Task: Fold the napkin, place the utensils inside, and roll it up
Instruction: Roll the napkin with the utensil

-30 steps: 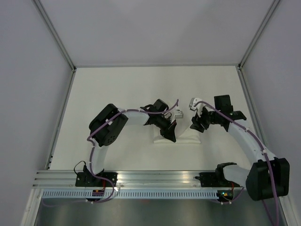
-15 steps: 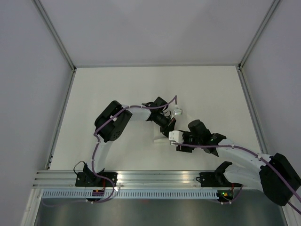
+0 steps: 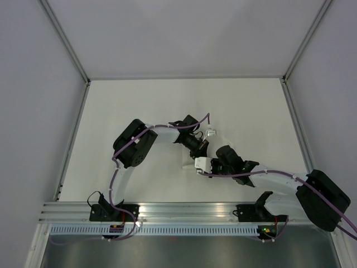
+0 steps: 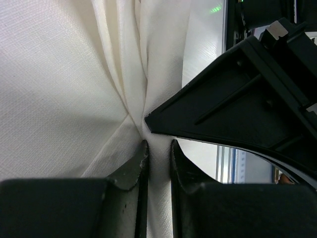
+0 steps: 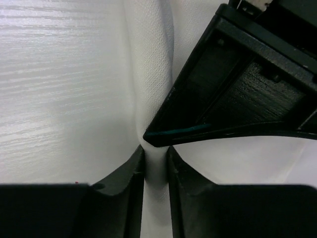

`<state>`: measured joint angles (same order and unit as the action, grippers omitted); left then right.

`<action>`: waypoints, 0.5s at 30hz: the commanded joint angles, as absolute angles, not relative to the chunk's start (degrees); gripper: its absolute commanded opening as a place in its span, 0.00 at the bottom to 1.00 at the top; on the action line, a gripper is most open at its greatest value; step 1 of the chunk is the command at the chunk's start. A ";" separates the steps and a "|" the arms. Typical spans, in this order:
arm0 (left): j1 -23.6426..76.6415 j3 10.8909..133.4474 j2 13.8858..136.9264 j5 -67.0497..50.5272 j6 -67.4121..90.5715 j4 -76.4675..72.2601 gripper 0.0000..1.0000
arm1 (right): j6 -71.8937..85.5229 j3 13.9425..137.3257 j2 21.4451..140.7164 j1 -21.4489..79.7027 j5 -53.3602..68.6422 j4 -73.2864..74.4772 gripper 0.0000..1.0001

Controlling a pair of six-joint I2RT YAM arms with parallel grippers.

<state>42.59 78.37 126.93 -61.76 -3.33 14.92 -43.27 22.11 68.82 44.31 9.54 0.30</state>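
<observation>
Napkin [image 4: 64,84] lies bunched near the middle of the table [image 3: 139,100], closer to the near edge, mostly hidden under both arms in the top view. Left claw [image 4: 158,148] is nearly closed, only a thin gap, pinching a raised fold of the white cloth. Right claw [image 5: 155,153] is likewise narrow, clamped on a ridge of the same fold. The two claws meet tip to tip, almost touching, on the one crease. No utensils visible.
</observation>
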 commanded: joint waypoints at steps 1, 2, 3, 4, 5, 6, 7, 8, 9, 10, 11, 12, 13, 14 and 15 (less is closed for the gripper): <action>42.63 76.55 130.26 -51.95 -3.69 19.08 0.08 | -42.89 21.27 69.52 44.56 7.82 -0.88 0.22; 42.63 75.86 129.56 -51.60 -3.00 18.29 0.11 | -42.98 21.18 69.26 44.56 8.00 -0.44 0.14; 42.54 75.41 128.85 -51.24 -2.64 17.50 0.15 | -43.15 21.01 69.17 44.56 8.09 -0.18 0.12; 42.37 74.98 126.93 -49.67 -2.11 16.36 0.20 | -43.33 21.01 69.08 44.56 8.35 -0.18 0.11; 42.19 73.93 125.96 -49.66 -1.24 14.00 0.21 | -43.33 20.92 69.00 44.56 8.70 1.74 0.06; 41.67 73.48 124.99 -49.66 -0.62 12.58 0.22 | -43.42 21.00 68.82 44.56 9.14 2.11 0.05; 41.31 73.13 123.94 -49.22 -0.62 11.26 0.25 | -43.42 21.01 68.73 44.56 9.49 2.54 0.05; 40.70 72.43 122.10 -49.48 1.91 8.99 0.25 | -43.33 21.01 68.73 44.56 9.84 3.42 0.04; 40.43 72.16 121.12 -49.83 2.63 7.92 0.26 | -43.16 21.27 68.73 44.47 10.89 3.86 0.04; 40.17 71.55 120.07 -50.01 3.16 6.87 0.27 | -43.15 21.53 68.99 44.39 11.51 4.56 0.03; 39.99 71.46 118.32 -49.84 3.25 5.64 0.28 | -43.07 21.88 69.17 44.30 12.12 5.61 0.03; 39.82 71.46 117.60 -49.75 3.16 5.36 0.28 | -43.07 22.15 69.34 44.12 13.00 6.23 0.02; 39.64 71.37 116.90 -49.14 3.16 5.19 0.30 | -43.15 22.24 69.43 44.12 13.53 6.59 0.02; 39.20 71.37 115.76 -49.13 3.25 5.01 0.31 | -43.42 22.50 69.69 43.86 13.97 7.64 0.01; 38.85 71.37 115.23 -48.78 3.25 4.92 0.31 | -43.59 22.85 69.78 43.68 14.84 8.08 0.01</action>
<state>41.98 71.59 120.03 -54.89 1.28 8.23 -44.36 22.59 68.75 44.07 11.11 -0.19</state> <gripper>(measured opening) 0.308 0.154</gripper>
